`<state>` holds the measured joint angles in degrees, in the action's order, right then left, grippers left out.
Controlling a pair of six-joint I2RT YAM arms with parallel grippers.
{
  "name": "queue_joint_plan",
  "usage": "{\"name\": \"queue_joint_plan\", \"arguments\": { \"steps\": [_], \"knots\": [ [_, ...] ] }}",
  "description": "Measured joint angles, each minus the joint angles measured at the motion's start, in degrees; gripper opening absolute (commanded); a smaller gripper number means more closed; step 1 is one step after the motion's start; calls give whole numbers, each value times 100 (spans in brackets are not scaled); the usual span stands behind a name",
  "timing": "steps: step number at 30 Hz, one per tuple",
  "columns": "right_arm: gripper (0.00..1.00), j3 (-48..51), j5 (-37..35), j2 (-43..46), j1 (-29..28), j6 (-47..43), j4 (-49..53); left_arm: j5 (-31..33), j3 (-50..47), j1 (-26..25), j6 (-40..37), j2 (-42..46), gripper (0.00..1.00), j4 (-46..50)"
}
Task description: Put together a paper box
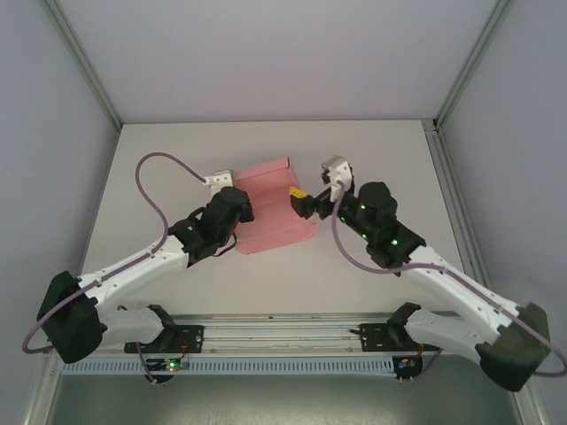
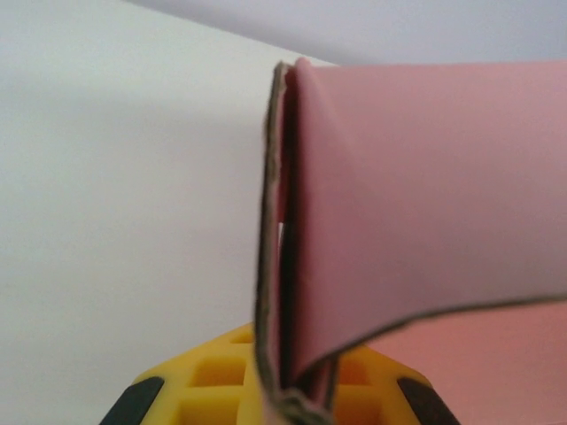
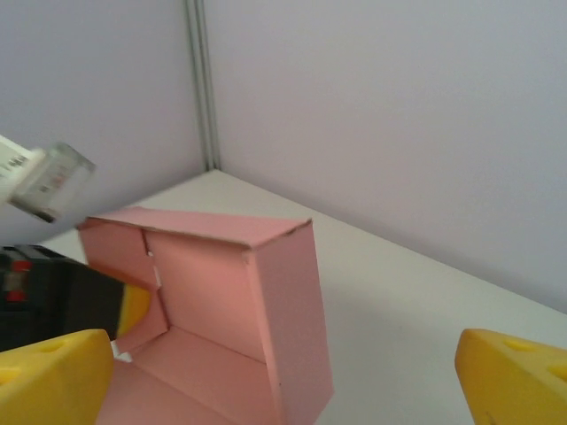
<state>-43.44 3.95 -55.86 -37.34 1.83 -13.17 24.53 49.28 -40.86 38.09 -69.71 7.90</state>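
Note:
The pink paper box is held half folded above the middle of the table, with several walls standing up and its top open. My left gripper is at the box's left side. In the left wrist view its yellow fingers are shut on a doubled wall of the paper box. My right gripper is at the box's right side. Its yellow fingers stand wide open, and the paper box's right wall lies ahead of them, untouched. The right gripper holds nothing.
The white table has bare room behind and to the right of the box. Grey enclosure walls and metal posts close in the back and sides. A purple cable loops over the left arm. The base rail runs along the near edge.

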Motion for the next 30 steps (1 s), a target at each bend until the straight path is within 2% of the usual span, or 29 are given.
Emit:
{"name": "queue_joint_plan", "arguments": {
  "steps": [4, 7, 9, 12, 15, 19, 22, 27, 30],
  "knots": [
    [98, 197, -9, 664, 291, 275, 170, 358, -2, 68, -796, 114, 0, -166],
    [98, 216, -107, 997, 748, 616, 538, 273, 9, 431, -1410, 203, 0, -417],
    [98, 216, -109, 1078, 1049, 822, 820, -160, 162, 916, -1585, 179, 0, -378],
    [98, 162, 7, 1023, 1510, 1130, 1447, -837, 1001, 1679, -1882, -269, 0, 7],
    [98, -9, 188, 828, 1882, 1443, 2129, -1349, 1967, 1915, -2551, -844, 0, 315],
    [98, -107, 476, 750, 2181, 1589, 2664, -2481, 3047, 1906, -4264, -1497, 0, 1224],
    [98, -107, 597, 811, 2186, 1578, 2887, -3058, 3357, 1821, -5847, -1755, 0, 2052],
    [98, -68, 619, 1132, 2188, 1471, 3021, -2597, 3379, 1108, -8122, -2107, 0, 3108],
    [98, 28, 601, 1296, 2188, 1447, 3075, -2275, 3458, 621, -9176, -2500, 0, 3456]
  ]
}}
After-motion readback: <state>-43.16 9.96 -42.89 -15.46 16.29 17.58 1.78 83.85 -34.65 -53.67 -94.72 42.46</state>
